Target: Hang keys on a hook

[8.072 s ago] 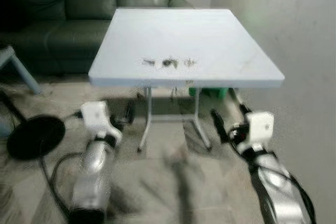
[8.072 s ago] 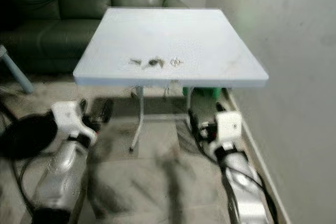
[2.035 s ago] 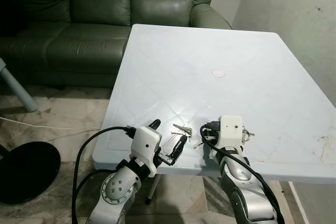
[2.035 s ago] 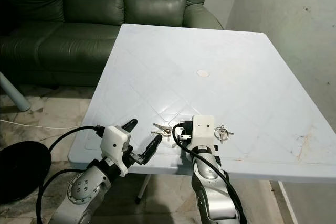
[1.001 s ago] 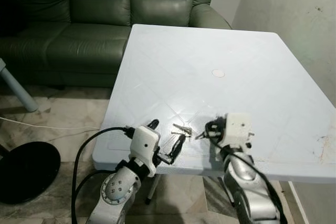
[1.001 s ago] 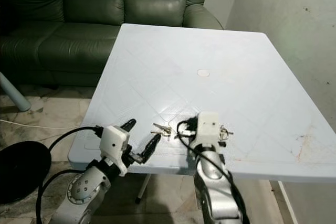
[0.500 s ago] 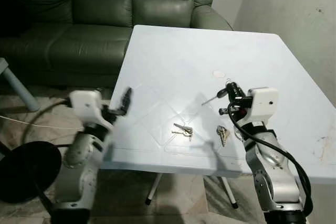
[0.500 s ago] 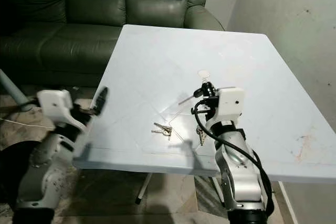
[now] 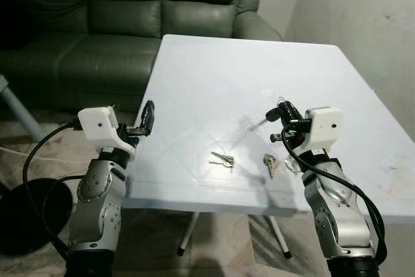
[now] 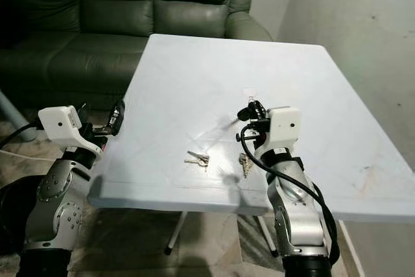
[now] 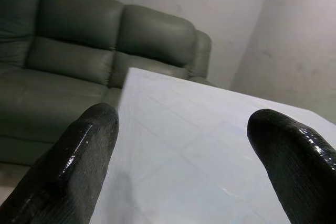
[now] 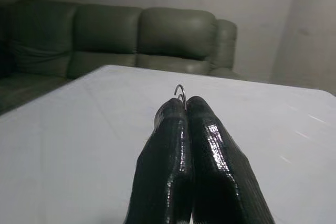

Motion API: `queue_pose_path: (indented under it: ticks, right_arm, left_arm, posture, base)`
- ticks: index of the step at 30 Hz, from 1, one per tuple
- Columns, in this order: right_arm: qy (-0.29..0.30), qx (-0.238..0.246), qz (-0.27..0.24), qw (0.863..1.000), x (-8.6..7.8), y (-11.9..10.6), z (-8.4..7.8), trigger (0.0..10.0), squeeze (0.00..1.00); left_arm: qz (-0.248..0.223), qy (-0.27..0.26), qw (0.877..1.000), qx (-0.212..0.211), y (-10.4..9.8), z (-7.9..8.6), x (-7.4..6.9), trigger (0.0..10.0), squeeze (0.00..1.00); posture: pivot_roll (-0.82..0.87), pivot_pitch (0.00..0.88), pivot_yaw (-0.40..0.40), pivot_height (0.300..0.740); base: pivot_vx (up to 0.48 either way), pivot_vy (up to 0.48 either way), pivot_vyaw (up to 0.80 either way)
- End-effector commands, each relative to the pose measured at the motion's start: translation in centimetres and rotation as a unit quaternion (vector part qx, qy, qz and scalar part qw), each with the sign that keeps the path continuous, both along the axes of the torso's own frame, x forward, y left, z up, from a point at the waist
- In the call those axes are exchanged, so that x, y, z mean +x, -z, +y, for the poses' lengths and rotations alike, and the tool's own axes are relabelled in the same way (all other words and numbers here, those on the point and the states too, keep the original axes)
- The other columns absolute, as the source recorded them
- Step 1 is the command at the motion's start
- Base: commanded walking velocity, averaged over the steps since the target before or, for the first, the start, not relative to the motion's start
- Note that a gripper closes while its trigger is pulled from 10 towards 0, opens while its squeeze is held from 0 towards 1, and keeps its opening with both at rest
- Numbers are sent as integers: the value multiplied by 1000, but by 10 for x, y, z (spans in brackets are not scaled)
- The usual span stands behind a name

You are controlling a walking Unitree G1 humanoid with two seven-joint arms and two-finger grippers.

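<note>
Two small bunches of keys lie near the white table's (image 9: 214, 63) front edge, one (image 9: 222, 159) in the middle and one (image 9: 269, 164) a little to its right. My right gripper (image 9: 273, 119) hovers above the right bunch, shut on a thin metal piece. That piece's curved wire end (image 12: 180, 91) pokes out over the closed fingertips (image 12: 173, 116). My left gripper (image 9: 146, 120) is raised off the table's left edge, away from the keys. It is open, with its fingers (image 11: 89, 145) wide apart and nothing between them.
A dark green sofa (image 9: 130, 4) stands behind the table, touching its far edge. A bare wall (image 9: 369, 17) runs close along the right side. A black round base (image 9: 26, 215) and a cable lie on the floor at the left.
Over the last second my right gripper rose off the table with the metal piece. My left arm swung from the front edge out to the left side. Since half a second ago little differs.
</note>
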State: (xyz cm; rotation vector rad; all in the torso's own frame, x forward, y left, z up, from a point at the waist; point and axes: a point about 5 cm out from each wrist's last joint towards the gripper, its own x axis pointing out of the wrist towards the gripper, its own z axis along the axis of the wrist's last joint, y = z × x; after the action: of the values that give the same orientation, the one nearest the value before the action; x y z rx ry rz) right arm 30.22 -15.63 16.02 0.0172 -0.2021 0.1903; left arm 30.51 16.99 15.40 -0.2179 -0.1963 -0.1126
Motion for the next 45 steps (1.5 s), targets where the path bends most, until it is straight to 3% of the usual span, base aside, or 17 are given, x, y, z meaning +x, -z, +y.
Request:
queue_pose_path:
  ticks: [1,14,22,32,45]
  right_arm:
    - [1,0,-2,1000,2,-1,-2,10000,0]
    - [-9,-1,6,1000,2,2,-1,10000,0]
    - [-14,-1,8,1000,2,3,2,10000,0]
    - [-17,0,10,1000,1,3,3,10000,0]
    - [-16,1,14,1000,1,4,4,10000,0]
  left_arm:
    - [-5,-1,1000,1,-3,-2,4,10000,0]
    - [-3,-2,1000,13,-1,-2,5,10000,0]
    - [3,-7,1000,-29,1,0,5,10000,0]
    - [20,-42,999,-18,3,3,8,10000,0]
    - [33,-39,999,-14,5,2,9,10000,0]
  posture:
    - [34,0,-61,740]
    - [35,0,-68,740]
    - [35,0,-70,740]
    - [35,0,-72,740]
    - [35,0,-74,740]
  base:
    - [0,0,-706]
    - [0,0,-706]
    - [0,152,-705]
    - [0,144,-706]
    - [0,0,-702]
